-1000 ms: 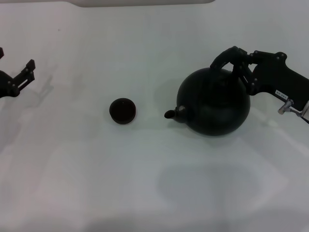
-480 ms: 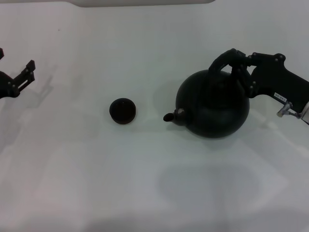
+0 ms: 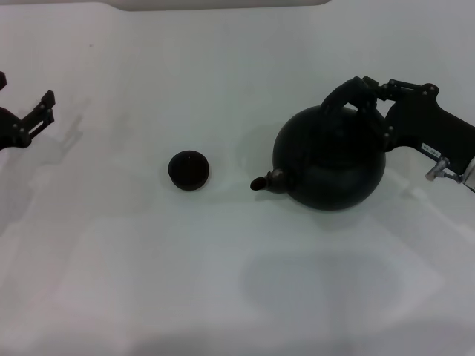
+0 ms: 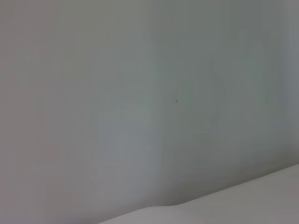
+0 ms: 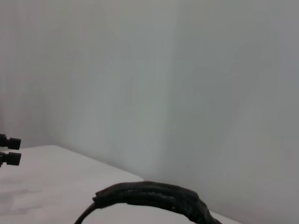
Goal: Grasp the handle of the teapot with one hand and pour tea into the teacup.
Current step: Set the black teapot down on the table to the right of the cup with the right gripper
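Note:
The large round dark teapot (image 3: 330,165) stands on the white table on the right, its short spout (image 3: 266,181) pointing left toward the teacup. Its black arched handle (image 3: 343,96) rises over its top and also shows in the right wrist view (image 5: 154,197). My right gripper (image 3: 367,96) is shut on the handle's crown, reaching in from the right. The tiny dark teacup (image 3: 188,170) stands on the table, apart, to the left of the spout. My left gripper (image 3: 33,119) is open and empty at the far left edge.
The white table (image 3: 237,282) carries the teapot's shadow (image 3: 326,278) in front of the pot. A pale raised edge (image 3: 223,4) runs along the back. The left gripper's fingertips (image 5: 9,149) show far off in the right wrist view.
The teapot has turned a little. The left arm has not moved.

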Controlling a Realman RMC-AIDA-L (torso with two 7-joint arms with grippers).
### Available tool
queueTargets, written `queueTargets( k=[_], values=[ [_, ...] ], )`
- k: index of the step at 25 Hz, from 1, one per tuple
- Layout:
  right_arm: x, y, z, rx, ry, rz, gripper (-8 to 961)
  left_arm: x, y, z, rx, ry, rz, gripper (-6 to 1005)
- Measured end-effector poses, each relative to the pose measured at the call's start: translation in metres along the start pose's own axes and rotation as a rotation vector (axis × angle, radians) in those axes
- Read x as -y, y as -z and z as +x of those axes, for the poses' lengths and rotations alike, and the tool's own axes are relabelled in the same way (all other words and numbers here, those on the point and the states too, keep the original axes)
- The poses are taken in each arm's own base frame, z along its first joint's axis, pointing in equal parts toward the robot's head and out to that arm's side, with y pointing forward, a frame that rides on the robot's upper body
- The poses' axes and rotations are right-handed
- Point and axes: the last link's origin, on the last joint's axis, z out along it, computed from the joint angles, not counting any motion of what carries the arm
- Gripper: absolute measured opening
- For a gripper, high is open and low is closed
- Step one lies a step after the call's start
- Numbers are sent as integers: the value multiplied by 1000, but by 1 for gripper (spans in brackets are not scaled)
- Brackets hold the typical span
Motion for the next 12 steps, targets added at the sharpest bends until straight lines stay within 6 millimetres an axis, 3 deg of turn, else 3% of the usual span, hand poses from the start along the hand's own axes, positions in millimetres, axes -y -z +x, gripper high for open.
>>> queueTargets(
  k=[6, 12],
  values=[
    [0, -1, -2, 10, 2, -1, 235, 0, -1, 1, -1, -1, -1, 836],
    [3, 3, -3, 18, 0, 8, 243, 1, 1, 0, -1, -3, 2, 836]
  ],
)
